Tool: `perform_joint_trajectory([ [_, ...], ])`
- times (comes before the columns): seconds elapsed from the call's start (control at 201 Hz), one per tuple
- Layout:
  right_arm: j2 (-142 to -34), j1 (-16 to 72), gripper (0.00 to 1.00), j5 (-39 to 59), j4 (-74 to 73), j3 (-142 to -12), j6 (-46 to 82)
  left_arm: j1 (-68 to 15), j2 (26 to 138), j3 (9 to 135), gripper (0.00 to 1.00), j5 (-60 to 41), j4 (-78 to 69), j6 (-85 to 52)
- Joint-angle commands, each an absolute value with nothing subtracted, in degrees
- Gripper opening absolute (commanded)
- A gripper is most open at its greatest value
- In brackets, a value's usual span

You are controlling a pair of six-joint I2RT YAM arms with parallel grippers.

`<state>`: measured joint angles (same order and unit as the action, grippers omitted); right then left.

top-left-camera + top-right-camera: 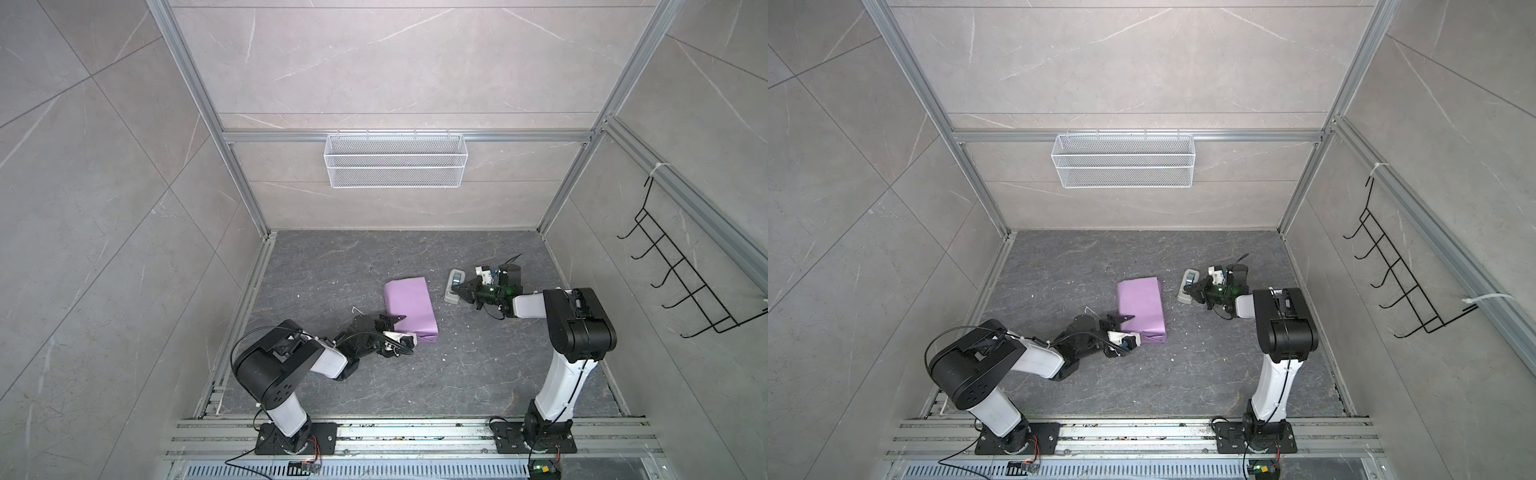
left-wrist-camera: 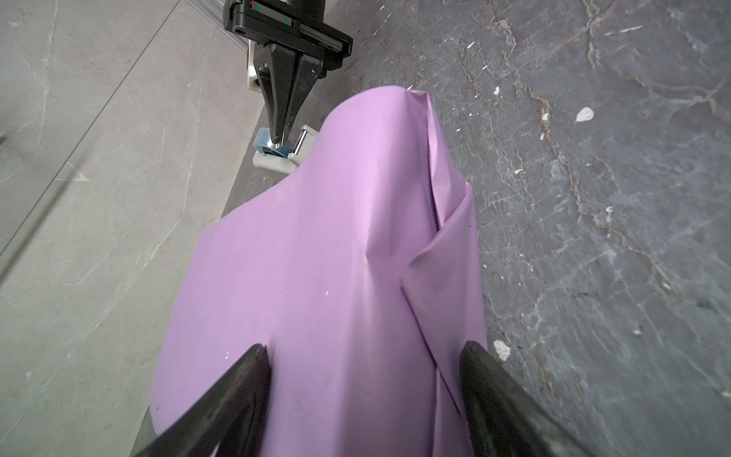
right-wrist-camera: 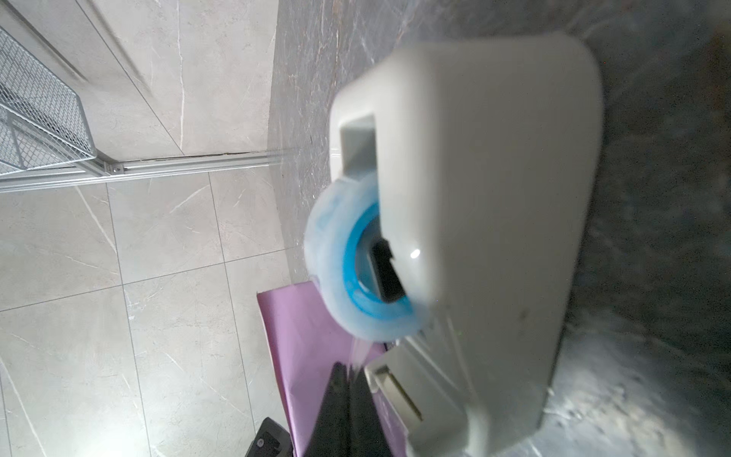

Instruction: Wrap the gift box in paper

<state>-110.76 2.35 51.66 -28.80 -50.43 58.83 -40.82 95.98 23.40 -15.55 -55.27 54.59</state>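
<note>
Left wrist view, query from Operator: where is the work item, and what is its surface?

Technician: The paper (image 2: 316, 257), lilac face outward, encloses the gift box, which is fully hidden. The parcel lies near the middle of the dark veined desk (image 2: 593, 198). The finish is smooth and matte, with soft creases and one overlapped flap (image 2: 439, 277) along a side.

Operator: Gripper condition?

Technician: Left gripper (image 2: 364, 346): jaws apart, over one end of the parcel; contact cannot be confirmed. Right gripper (image 3: 349, 370): jaws together on the clear tape strip (image 3: 358, 352) drawn from the blue-cored tape roll (image 3: 336, 257). The roll sits in a pale, rigid plastic dispenser (image 3: 474, 198) near the parcel.

Operator: Handling guidance?

Technician: Judged light. The sheet is thin, probably slick, and likely to crease or tear if pinched at a loose edge. The box beneath should give stiff, flat faces, so press down on the top face across the flap rather than gripping. Hold the tape by its free end only; it looks limp and adhesive.
</note>
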Motion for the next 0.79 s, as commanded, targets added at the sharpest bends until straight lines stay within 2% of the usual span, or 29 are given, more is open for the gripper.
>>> perform_joint_trajectory([
  [0.0, -108.5, 3.3, 0.0, 56.3, -31.6, -49.3, 61.1, -40.3, 96.9, 23.6, 0.77, -15.6, -51.1, 52.4],
  [0.787, -104.6, 4.8, 0.0, 55.4, -32.4, -43.6, 61.1, -40.3, 97.2, 23.6, 0.77, -15.3, -51.2, 52.4],
])
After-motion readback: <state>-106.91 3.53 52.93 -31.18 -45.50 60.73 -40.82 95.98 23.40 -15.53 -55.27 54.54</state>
